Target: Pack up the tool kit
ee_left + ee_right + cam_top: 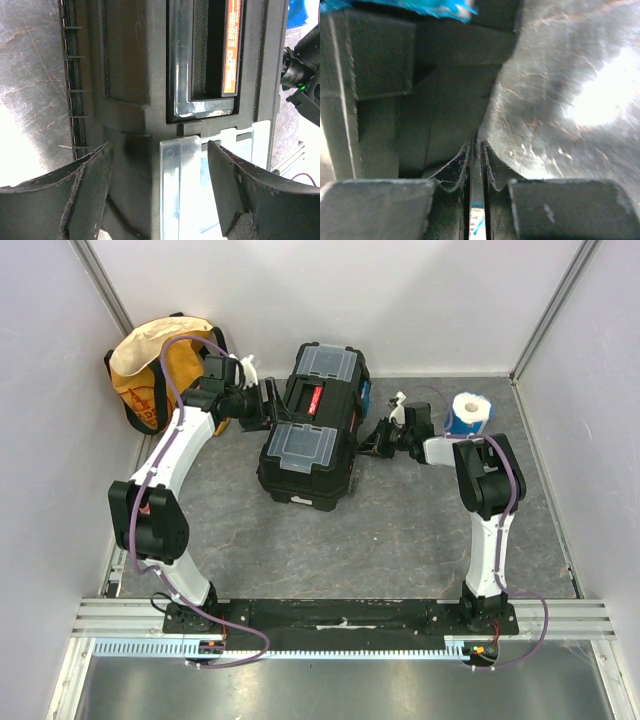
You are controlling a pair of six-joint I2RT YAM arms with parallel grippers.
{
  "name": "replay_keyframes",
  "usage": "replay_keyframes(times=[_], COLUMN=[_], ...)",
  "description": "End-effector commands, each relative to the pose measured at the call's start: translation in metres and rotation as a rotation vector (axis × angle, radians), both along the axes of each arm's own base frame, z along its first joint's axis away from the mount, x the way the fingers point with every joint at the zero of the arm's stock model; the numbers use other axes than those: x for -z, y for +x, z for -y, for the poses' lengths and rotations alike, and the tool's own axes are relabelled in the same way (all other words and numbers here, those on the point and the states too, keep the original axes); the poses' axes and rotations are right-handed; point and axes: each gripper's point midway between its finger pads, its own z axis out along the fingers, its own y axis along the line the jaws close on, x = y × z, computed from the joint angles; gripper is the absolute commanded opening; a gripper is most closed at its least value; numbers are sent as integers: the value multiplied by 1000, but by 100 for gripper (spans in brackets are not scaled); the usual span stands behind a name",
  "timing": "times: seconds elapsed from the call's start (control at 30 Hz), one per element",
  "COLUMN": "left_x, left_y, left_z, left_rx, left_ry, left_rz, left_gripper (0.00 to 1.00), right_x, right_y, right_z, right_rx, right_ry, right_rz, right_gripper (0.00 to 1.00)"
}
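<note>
Black plastic forms the tool kit [313, 430], which is set slantwise at the middle of the grey table [420, 530]. The left gripper [160, 150] is held spread wide over the kit's lid, above a clear compartment cover [182, 195] and near the red-marked handle [232, 50]. The right gripper [475, 147] is pressed together, empty, beside the kit's right wall, in front of a blue plastic item.

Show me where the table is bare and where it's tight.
Biggest free patch: grey table in front of the black plastic toolbox, between the two arms. A strip lies between the right arm and right wall. Crowded: both toolbox flanks, at the left hand and right hand, and by the yellow fabric bag and blue-white roll.
</note>
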Motion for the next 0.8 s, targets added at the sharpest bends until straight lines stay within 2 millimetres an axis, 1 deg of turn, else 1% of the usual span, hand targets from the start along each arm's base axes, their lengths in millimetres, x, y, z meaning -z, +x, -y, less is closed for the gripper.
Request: replay_keyframes(times=[0.0,0.17,0.27,0.37,0.53,0.6,0.77], left_x=[8,10,15,21,35,37,44], left_y=[1,-1,-3,-5,-2,0,3], left_z=[6,7,10,12,10,10,7], left_rx=[48,68,83,79,15,-1,-40], left_ry=[-20,1,-5,5,33,33,44], left_rz=[-12,0,-19,-44,-119,-133,-163], left_gripper=[81,84,84,84,81,81,80], right_x=[2,20,20,21,11,7,-5], right_y=[-5,-19,-34,-52,-76,-90,-109], right_z=[-19,-33,-43,-46,-45,-45,-41], right_rx=[-195,-335,-424,-502,-593,-641,-709], right_ry=[-4,5,20,34,84,113,163], right_rz=[69,42,51,34,39,41,57], right_gripper=[14,11,10,10,9,9,7])
